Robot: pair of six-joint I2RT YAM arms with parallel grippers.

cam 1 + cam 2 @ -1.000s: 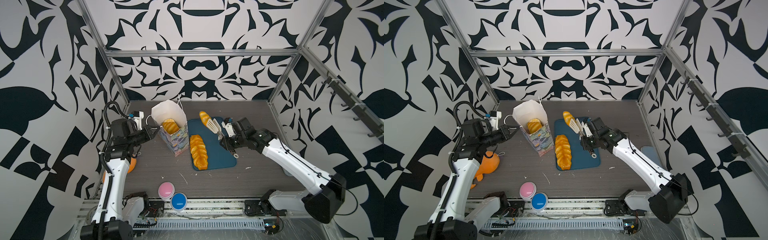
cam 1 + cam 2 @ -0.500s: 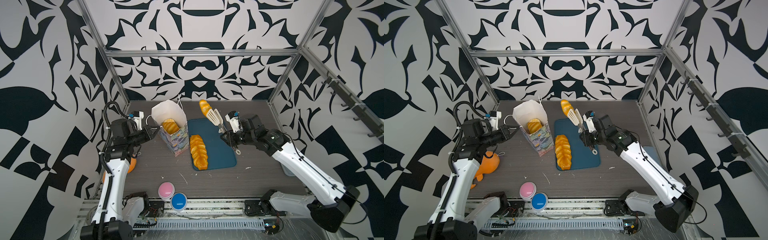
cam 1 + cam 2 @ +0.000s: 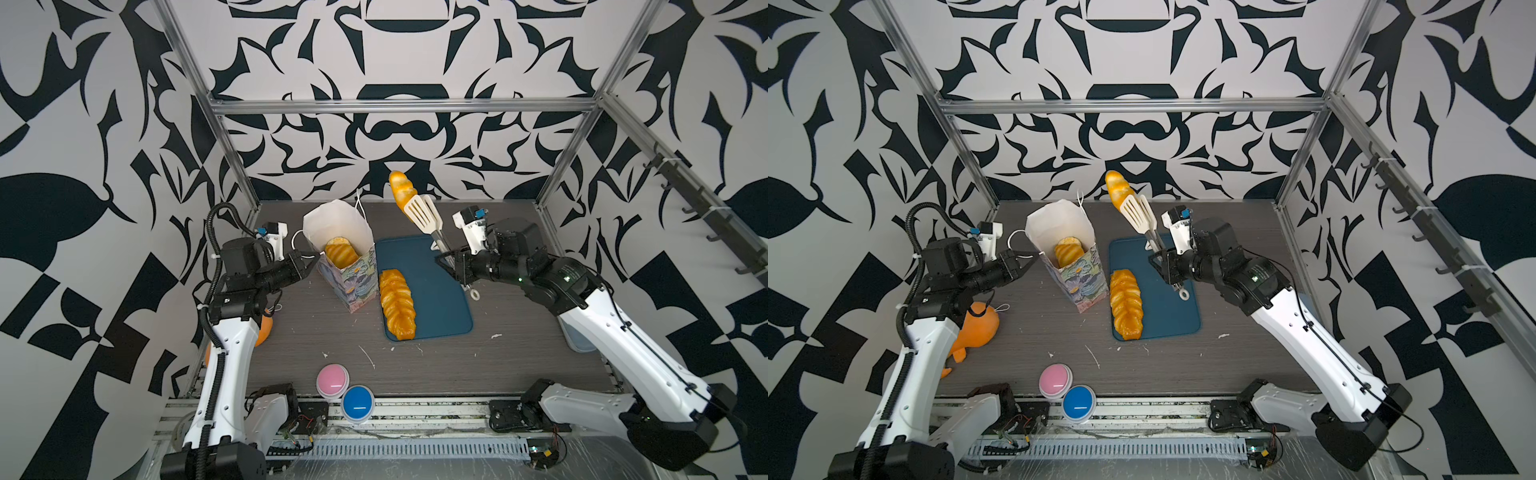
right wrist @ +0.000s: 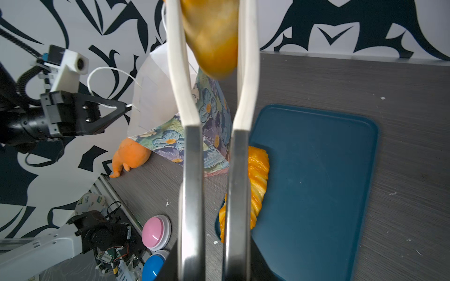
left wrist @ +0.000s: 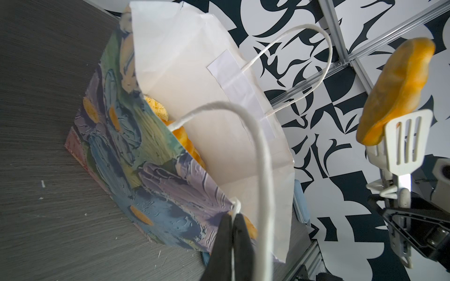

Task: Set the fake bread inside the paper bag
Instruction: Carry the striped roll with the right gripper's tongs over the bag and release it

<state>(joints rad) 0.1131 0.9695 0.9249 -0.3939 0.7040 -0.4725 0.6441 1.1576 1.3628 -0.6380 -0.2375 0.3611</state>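
The braided loaf (image 3: 397, 303) lies on the blue mat (image 3: 440, 291), long axis near-to-far, just beside the paper bag (image 3: 357, 274). The left end effector (image 3: 315, 258) is clenched on the bag's cord handle (image 5: 219, 105). The right end effector (image 3: 446, 262) grasps tongs (image 3: 422, 212) that pinch a pastry (image 3: 401, 189) aloft toward the surface's (image 3: 519, 332) far edge, right of the bag's mouth. The carry likely goes left.

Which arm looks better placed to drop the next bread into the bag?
Right. The right end effector grips tongs holding a pastry aloft near the paper bag; the left end effector is pinching the bag's handle.
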